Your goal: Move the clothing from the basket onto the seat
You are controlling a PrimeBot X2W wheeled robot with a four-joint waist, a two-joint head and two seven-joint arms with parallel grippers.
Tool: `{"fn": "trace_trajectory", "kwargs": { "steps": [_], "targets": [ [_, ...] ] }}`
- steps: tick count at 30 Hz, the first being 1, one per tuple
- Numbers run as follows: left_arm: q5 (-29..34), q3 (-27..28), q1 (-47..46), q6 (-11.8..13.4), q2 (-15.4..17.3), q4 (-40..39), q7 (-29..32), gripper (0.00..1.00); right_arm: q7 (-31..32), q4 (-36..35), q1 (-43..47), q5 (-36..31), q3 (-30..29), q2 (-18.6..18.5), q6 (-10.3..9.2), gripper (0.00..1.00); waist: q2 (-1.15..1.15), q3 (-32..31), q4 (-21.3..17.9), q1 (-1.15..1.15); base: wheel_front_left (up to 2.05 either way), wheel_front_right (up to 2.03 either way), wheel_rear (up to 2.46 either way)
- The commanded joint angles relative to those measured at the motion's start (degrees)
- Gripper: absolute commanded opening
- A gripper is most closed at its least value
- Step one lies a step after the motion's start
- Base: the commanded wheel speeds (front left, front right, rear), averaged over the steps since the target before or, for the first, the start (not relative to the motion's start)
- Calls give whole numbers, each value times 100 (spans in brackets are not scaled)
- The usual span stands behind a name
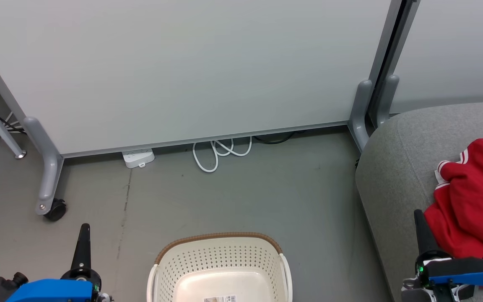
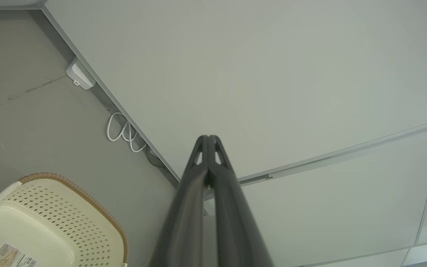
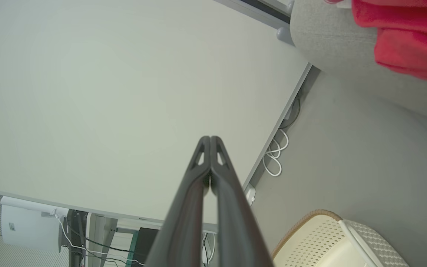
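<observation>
We log the pale partition panel (image 1: 208, 63) across the back, on grey legs. Grey floor (image 1: 266, 197) runs from its lower edge toward us; a broad stretch lies between panel and basket, a narrower strip between basket and seat.

The seat (image 1: 396, 167) takes the right side of the head view, its rounded corner just beside the panel's right leg. The clothing (image 1: 472, 201) lies bunched on it, red with striped trim at the upper fold, near the seat's left edge; the right wrist view gives the heap from the floor side, at the seat's curve.

The basket (image 1: 220, 260) stands on the floor at bottom centre, well apart from the clothing, brown rim toward the panel; its pale bottom carries a paper label (image 1: 220, 298).

The left gripper (image 1: 84, 228) is left of the basket, fingers pressed together, holding nothing; its wrist view shows the tips touching. The right gripper (image 1: 418, 214) is over the seat's near edge, just beside the clothing; contact we cannot tell; its wrist view shows the tips meeting, nothing between.

The right wrist view adds a white box (image 3: 32, 226) and cables past the panel's end.

At the panel's foot: a white cable coil (image 1: 220, 153), a white power strip (image 1: 138, 158) and a black caster (image 1: 55, 210).
</observation>
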Motion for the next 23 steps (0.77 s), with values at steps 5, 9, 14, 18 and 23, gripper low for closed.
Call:
{"fn": "trace_trajectory", "kwargs": {
  "steps": [5, 9, 14, 18, 23],
  "targets": [
    [-337, 55, -124, -25, 39, -73, 87, 0, 89, -73, -146, 368, -26, 12, -2, 0, 0, -1, -5, 0, 0, 0, 0],
    [-537, 73, -133, -26, 40, -82, 145, 0, 140, -77, -164, 583, -35, 14, -2, 0, 0, -1, -9, 0, 0, 0, 0],
    [-781, 99, -141, -29, 41, -93, 213, 0, 210, -84, -180, 844, -48, 17, -2, 0, 0, -2, -14, 0, 0, 0, 0],
    [-969, 118, -144, -32, 43, -98, 265, 0, 261, -85, -173, 1050, -57, 19, -2, 0, 0, -2, -18, 0, 0, 0, 0],
    [-1192, 140, -151, -36, 44, -108, 324, 0, 324, -93, -196, 1289, -68, 22, -2, 0, 0, -3, -23, 0, 0, 0, 0]
  ]
}}
